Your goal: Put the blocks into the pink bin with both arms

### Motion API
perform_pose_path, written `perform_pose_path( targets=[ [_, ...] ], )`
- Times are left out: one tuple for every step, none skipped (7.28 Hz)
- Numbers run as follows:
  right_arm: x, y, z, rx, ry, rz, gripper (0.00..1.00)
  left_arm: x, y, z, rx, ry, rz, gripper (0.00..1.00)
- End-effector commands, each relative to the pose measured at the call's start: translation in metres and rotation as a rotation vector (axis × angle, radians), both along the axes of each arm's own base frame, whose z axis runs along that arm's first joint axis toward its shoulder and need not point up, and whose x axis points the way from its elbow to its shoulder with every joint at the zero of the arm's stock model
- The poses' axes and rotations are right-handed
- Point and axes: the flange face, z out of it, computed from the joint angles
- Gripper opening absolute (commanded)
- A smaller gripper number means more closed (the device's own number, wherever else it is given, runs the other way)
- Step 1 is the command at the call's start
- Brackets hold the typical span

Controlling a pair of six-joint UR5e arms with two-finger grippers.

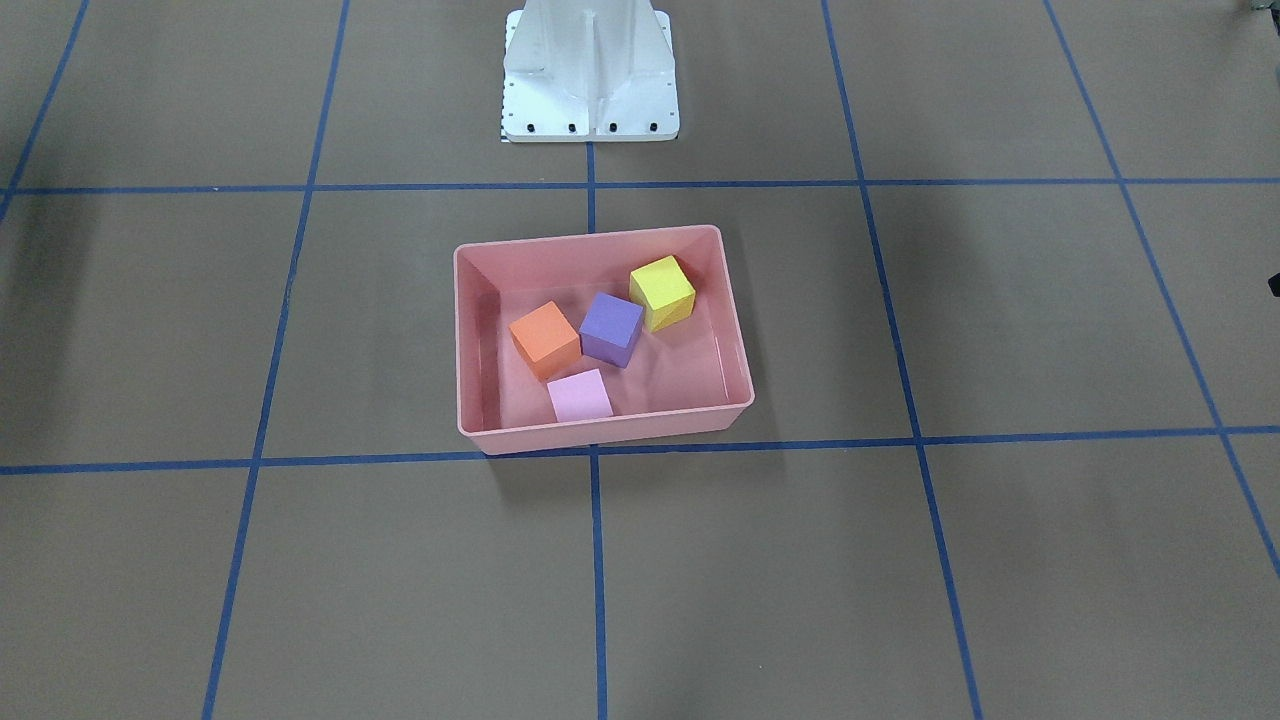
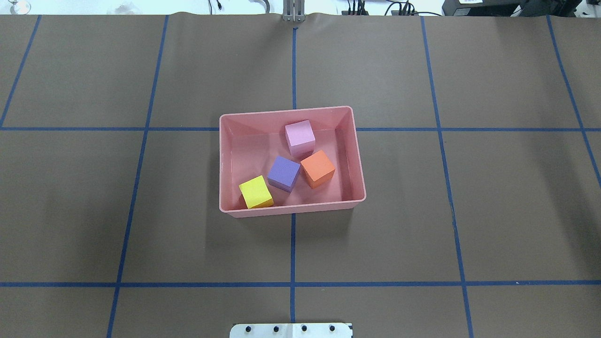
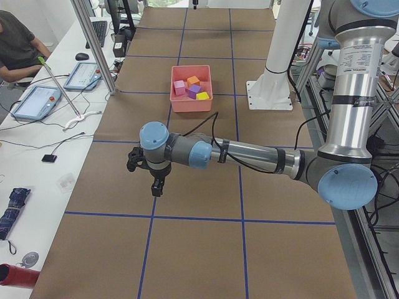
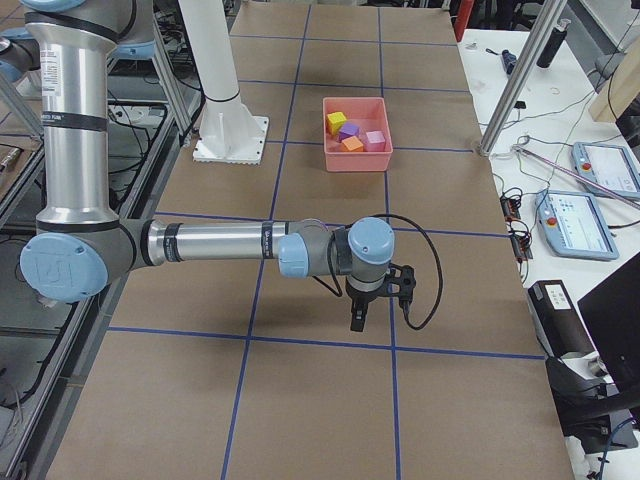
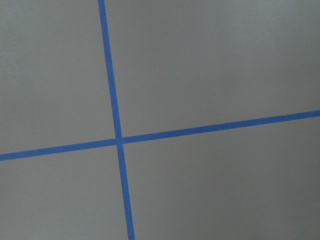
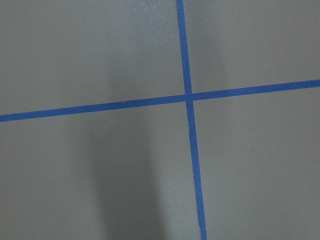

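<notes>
Table [image 2: 469,211]: flat top covered in matte brown paper, slightly creased. A grid of squares is marked on it in narrow blue tape [image 2: 292,61].
Left arm [image 3: 249,156]: smooth silver-grey tubes, light blue round joint caps and a looped black cable. It is stretched low over the table toward the robot's left end, well apart from the bin.
Right arm [image 4: 210,242]: same build, stretched low toward the opposite end, also well apart from the bin.
Pedestal base [image 1: 590,80]: white painted metal, flared and ribbed. Its flat foot plate is held by a row of dark bolts.
Pink bin [image 2: 220,159]: salmon-pink plastic, glossy, shallow and rectangular, with rounded corners and a thin rim. It is set at the table's middle, slightly skewed to the grid. All four blocks are held inside.
Left gripper [image 3: 157,187]: black, pointed down above the paper. Seen only from the side, with the fingers wide open.
Right gripper [image 4: 358,318]: black, pointed down above the paper. The fingers are wide open here too.
Light pink block [image 2: 300,134]: matte cube near the bin's far wall.
Orange block [image 2: 318,168]: matte cube, turned askew, just beside the purple one.
Purple block [image 2: 284,172]: matte cube near the bin's middle.
Yellow block [image 2: 256,191]: matte cube against the bin's near wall, toward the robot's left.
</notes>
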Motion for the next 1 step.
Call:
perform_pose_path(
  targets=[
    [0.0, 0.0002, 0.0002, 0.0, 0.0, 0.0, 1.0, 0.0017, -0.0008, -0.004, 0.008, 0.001, 0.003, 1.0]
  ],
)
